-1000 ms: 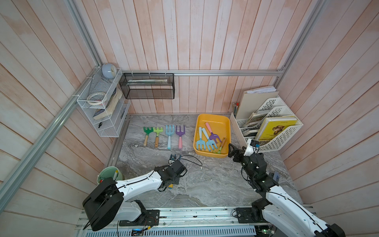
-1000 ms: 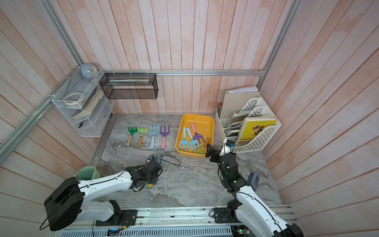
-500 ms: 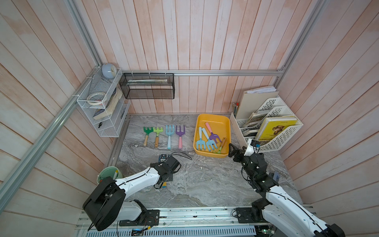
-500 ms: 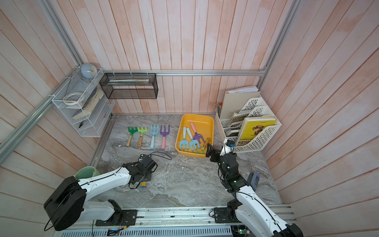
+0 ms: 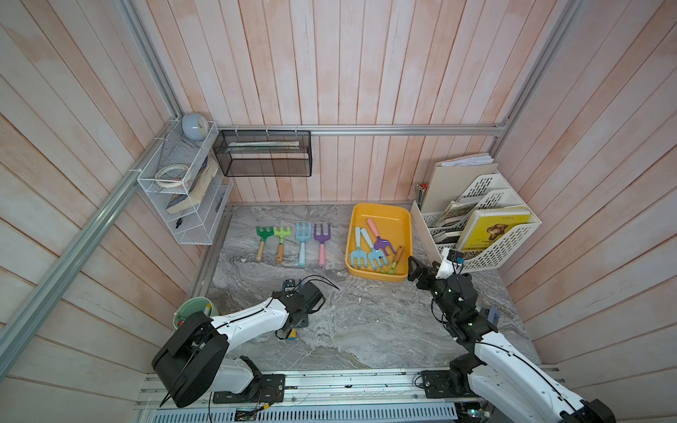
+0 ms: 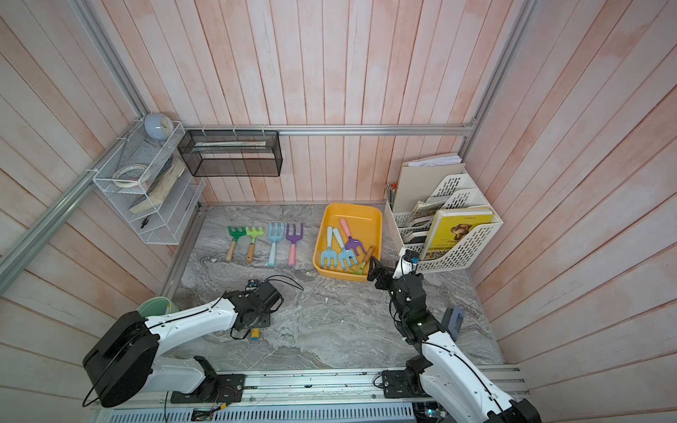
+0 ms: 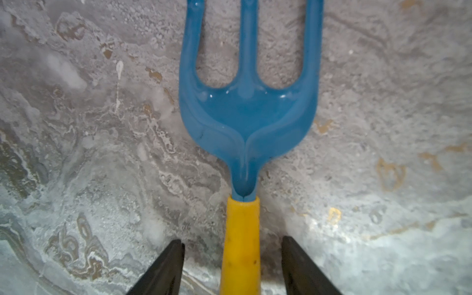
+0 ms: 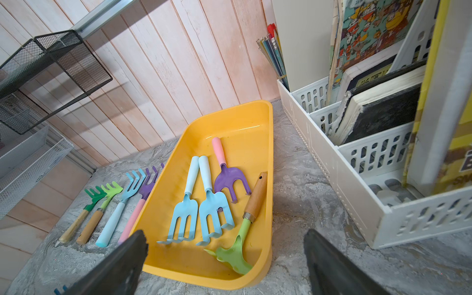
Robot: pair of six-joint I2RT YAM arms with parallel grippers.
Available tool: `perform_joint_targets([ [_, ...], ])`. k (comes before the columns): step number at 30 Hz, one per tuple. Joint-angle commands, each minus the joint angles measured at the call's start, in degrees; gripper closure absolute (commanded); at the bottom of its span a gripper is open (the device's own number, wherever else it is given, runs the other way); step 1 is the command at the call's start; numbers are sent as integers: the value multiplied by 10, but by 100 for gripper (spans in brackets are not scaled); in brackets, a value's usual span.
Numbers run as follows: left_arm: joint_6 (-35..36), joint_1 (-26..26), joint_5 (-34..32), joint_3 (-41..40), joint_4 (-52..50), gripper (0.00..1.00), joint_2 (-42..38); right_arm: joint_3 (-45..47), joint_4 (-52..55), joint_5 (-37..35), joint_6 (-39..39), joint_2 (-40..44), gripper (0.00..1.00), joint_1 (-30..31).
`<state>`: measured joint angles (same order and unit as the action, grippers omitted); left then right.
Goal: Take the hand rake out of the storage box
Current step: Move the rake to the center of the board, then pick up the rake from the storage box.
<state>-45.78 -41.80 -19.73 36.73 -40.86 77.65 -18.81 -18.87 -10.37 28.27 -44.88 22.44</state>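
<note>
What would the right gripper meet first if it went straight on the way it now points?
Most likely the storage box: the open right gripper aims at its near end, where the green-headed rake lies just inside. Depth is unclear, so rim or rake could come first.

Nine hand tools (image 5: pixel 303 243), one storage box (image 5: pixel 390 219)

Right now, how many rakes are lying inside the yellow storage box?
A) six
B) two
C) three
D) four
D: the right wrist view shows the storage box holding a light blue rake, a second light blue rake, a purple rake with a pink handle and a green rake with a wooden handle.
</note>
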Motion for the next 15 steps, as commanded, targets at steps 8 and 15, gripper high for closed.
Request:
perform_joint_targets([
  [8,-59,5,-29,3,-55,41,-60,9,-21,10,-1,-3,2,-6],
  [15,-50,1,-47,35,-69,28,-93,4,-21,19,-1,-12,2,-6],
])
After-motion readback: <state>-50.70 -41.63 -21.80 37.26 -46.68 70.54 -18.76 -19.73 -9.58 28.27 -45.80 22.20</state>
